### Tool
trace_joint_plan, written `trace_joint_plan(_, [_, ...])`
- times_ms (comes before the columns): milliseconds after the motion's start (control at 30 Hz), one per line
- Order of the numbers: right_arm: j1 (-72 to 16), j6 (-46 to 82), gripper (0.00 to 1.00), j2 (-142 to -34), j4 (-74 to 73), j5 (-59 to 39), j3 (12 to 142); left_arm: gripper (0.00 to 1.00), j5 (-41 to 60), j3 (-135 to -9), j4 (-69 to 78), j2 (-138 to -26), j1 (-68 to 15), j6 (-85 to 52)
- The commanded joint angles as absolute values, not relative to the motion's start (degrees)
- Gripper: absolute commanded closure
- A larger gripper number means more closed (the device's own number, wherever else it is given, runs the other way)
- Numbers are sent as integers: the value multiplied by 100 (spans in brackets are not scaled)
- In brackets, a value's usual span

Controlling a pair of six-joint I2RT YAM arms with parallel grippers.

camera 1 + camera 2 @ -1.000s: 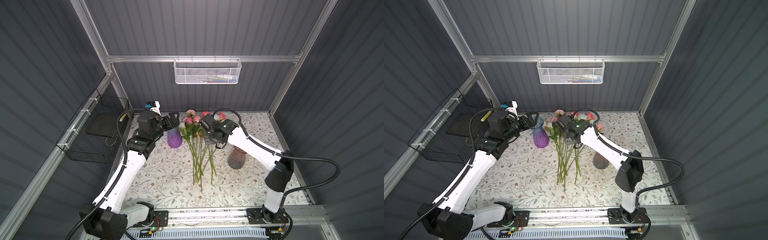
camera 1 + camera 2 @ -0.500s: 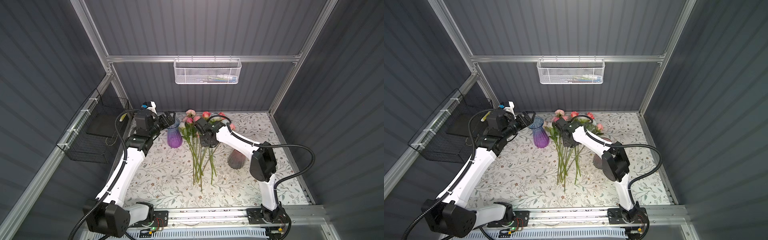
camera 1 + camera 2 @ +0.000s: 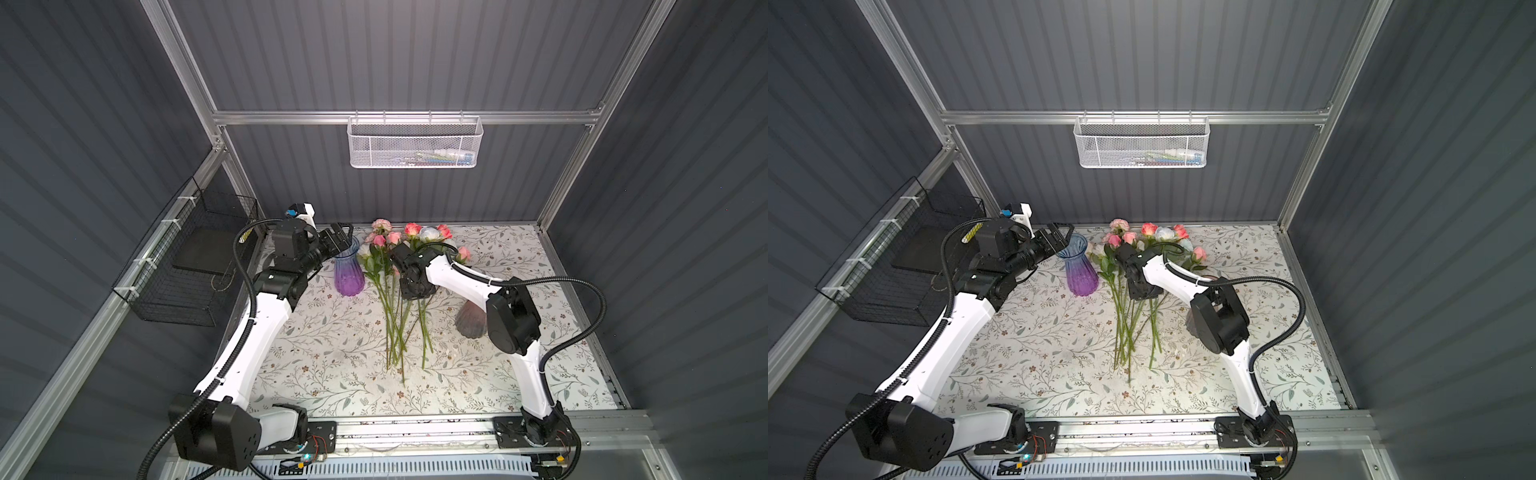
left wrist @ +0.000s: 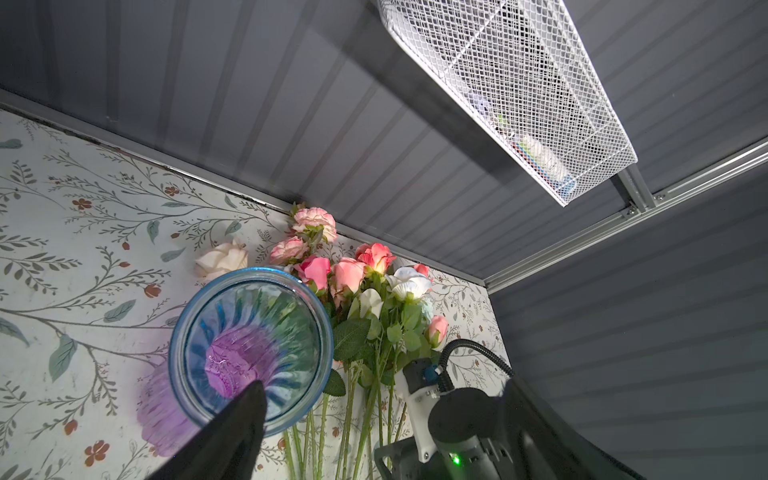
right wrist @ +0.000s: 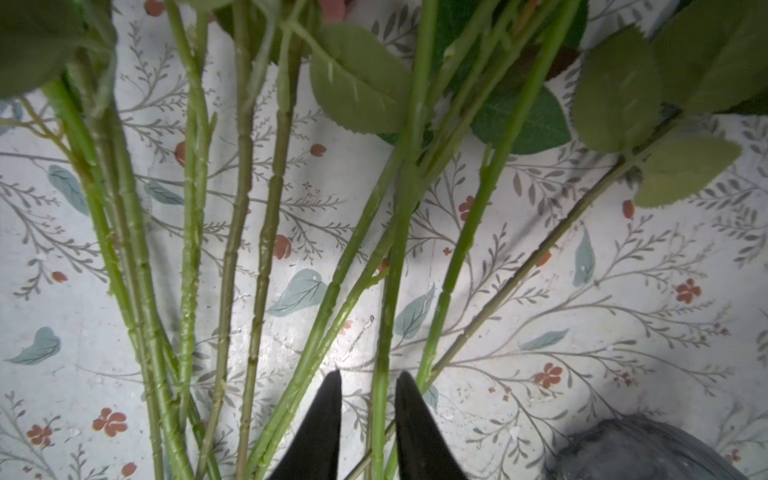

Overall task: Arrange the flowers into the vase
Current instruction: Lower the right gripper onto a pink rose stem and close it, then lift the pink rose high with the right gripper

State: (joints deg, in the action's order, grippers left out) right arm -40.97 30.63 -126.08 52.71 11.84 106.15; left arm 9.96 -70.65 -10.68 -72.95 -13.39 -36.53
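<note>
The flowers [image 3: 380,262] lie flat in a loose bundle on the tabletop [image 3: 324,357], about halfway between its left and right edges. Their blooms, pink, coral, white and one pale blue, are close to the back edge. The thin green stems run from there toward the front edge and cross each other a little. No flower is in a vase yet.

The purple-blue vase [image 3: 350,270] stands upright just beside the bundle, on the side of the left edge and near the back edge. In the left wrist view the vase [image 4: 189,324] shows its round open mouth, blue at the rim and purple at the bottom.

The left claw [image 3: 345,237] hangs above the vase's rim, toward the front left corner from it, with its fingers wide apart and holding nothing. In the left wrist view two dark fingers show. The tip of the left one lies in front of the vase's mouth, and I cannot tell if it touches the rim.

The right claw [image 3: 415,293] points down onto the stems, just below the leaves. In the right wrist view its two black fingers [image 5: 328,415] stand a little apart with one green stem passing between them. A gap shows beside the stem, so the claw is around it but not clamped on it.

A smoky grey vase [image 3: 467,324] is on the tabletop toward the right edge, partly hidden behind the right arm.
</note>
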Motion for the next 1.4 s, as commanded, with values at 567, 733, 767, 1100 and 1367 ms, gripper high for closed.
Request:
trace_joint_plan(567, [-4076, 3049, 97, -12367, 5088, 1122, 10304, 11, 1151, -7055, -1027, -7357, -1265, -3693])
trace_joint_plan(733, [-4175, 3090, 99, -11556, 4993, 1162, 10079, 11, 1170, -7059, -1021, -7389, -1257, -3681])
trace_joint_plan(767, [-4183, 3107, 99, -11363, 4971, 1160, 10019, 11, 1193, -7065, -1019, -7392, -1257, -3674])
trace_joint_plan(1100, [-4395, 3147, 99, -9780, 4415, 1188, 9376, 11, 1457, -7029, -788, -7314, -1257, -3560])
trace_joint_plan(1367, [-5014, 2535, 100, -8276, 3011, 1726, 8274, 11, 2020, -6877, -314, -7261, -1257, -3560])
